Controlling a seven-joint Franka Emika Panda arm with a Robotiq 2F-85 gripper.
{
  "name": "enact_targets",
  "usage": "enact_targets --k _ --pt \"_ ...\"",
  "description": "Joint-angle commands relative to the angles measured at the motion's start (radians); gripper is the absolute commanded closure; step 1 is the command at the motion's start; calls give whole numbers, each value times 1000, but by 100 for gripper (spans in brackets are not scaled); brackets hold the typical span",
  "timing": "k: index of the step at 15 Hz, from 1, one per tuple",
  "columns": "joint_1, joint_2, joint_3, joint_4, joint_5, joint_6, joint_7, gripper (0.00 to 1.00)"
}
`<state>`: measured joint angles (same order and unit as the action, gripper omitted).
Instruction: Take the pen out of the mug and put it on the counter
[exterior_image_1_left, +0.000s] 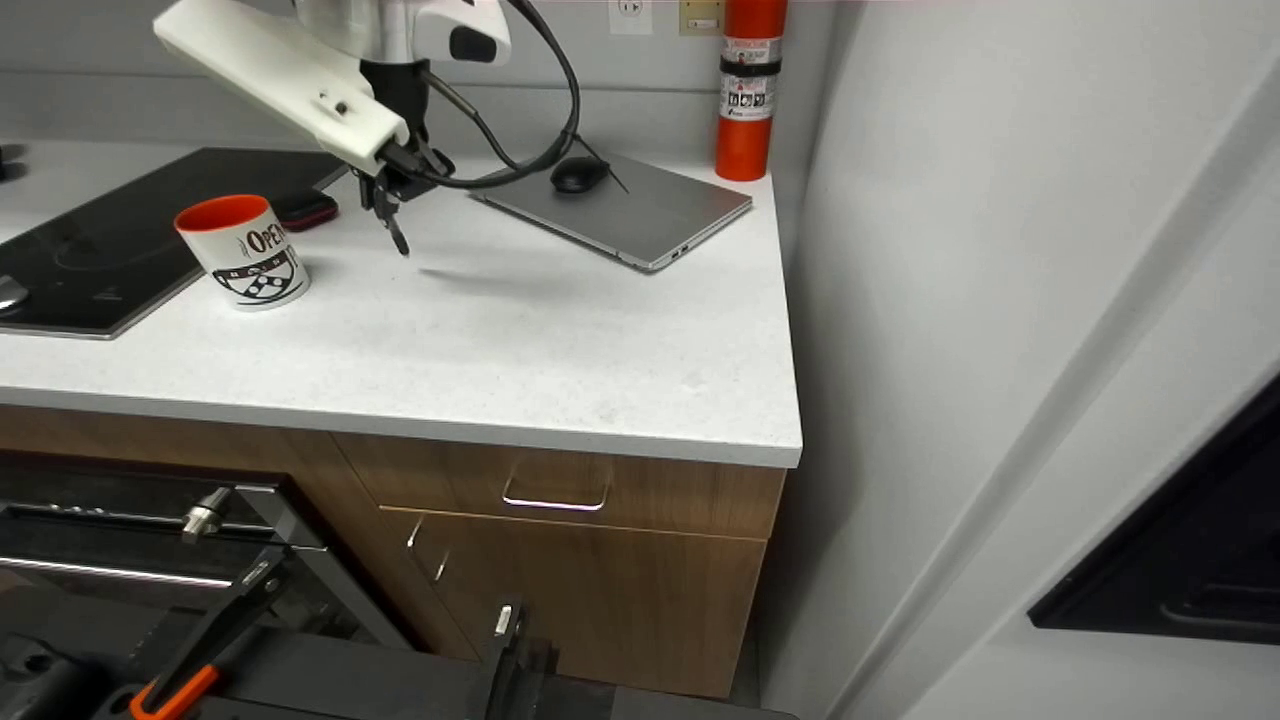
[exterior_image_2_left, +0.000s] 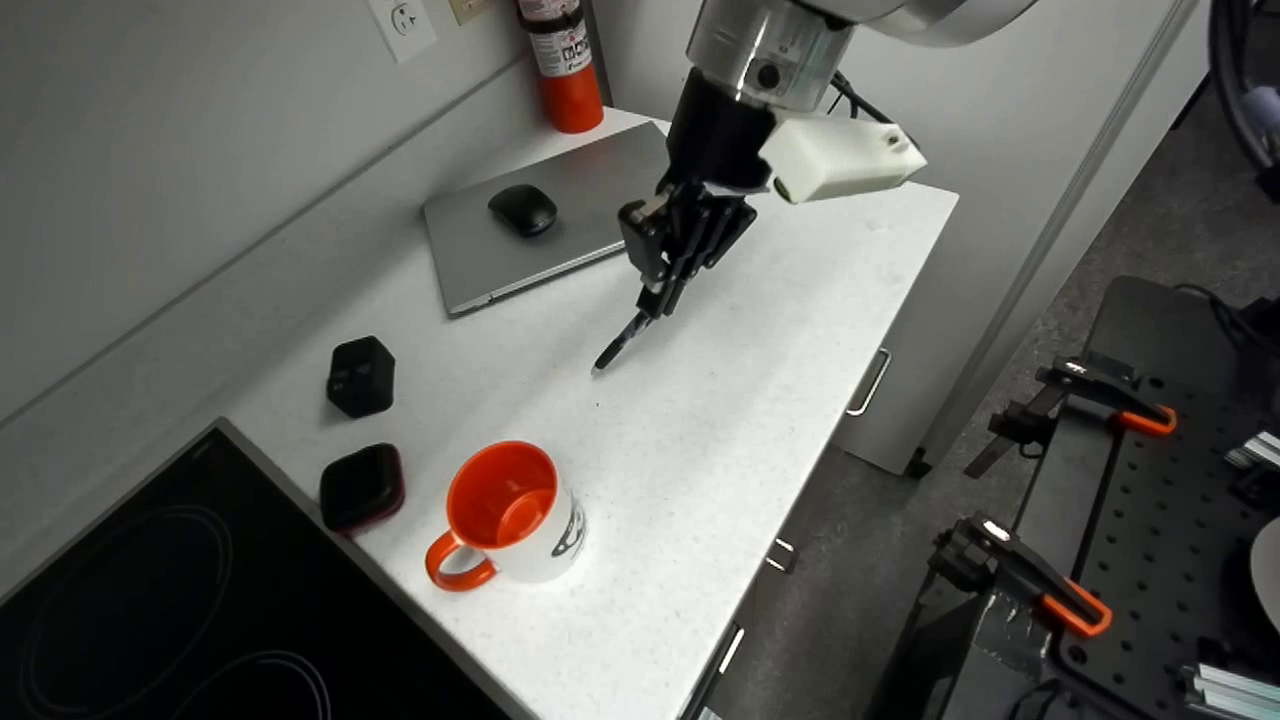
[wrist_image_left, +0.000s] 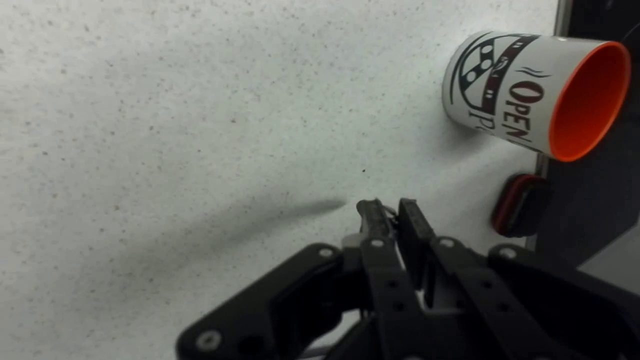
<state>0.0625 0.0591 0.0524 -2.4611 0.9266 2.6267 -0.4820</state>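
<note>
The mug (exterior_image_1_left: 225, 255), white with a red inside, stands upright on the counter (exterior_image_1_left: 560, 350) beside the cooktop. In an exterior view its red inside (exterior_image_2_left: 503, 495) shows no pen. It also shows at the upper right of the wrist view (wrist_image_left: 520, 92). My gripper (exterior_image_1_left: 386, 205) is shut on the pen (exterior_image_1_left: 400, 238), to one side of the mug. The dark pen (exterior_image_2_left: 620, 343) points obliquely down from the fingertips, its tip seemingly a little above the counter. In the wrist view the fingertips (wrist_image_left: 389, 207) are close together and the pen is mostly hidden behind them.
A grey laptop (exterior_image_1_left: 650, 215) with a black mouse (exterior_image_1_left: 580, 174) lies at the back. A red extinguisher (exterior_image_1_left: 745, 110) stands in the corner. A black block (exterior_image_2_left: 361, 376) and a dark red-edged case (exterior_image_2_left: 362, 487) lie near the black cooktop (exterior_image_2_left: 150, 600).
</note>
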Motion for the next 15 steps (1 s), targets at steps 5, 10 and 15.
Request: enact_targets --k 5,10,15 --pt "-6 222 21 119 -166 -22 210 63" --pt "-36 228 25 141 -224 -46 296 26" --pt "-64 215 26 159 -210 -93 287 0"
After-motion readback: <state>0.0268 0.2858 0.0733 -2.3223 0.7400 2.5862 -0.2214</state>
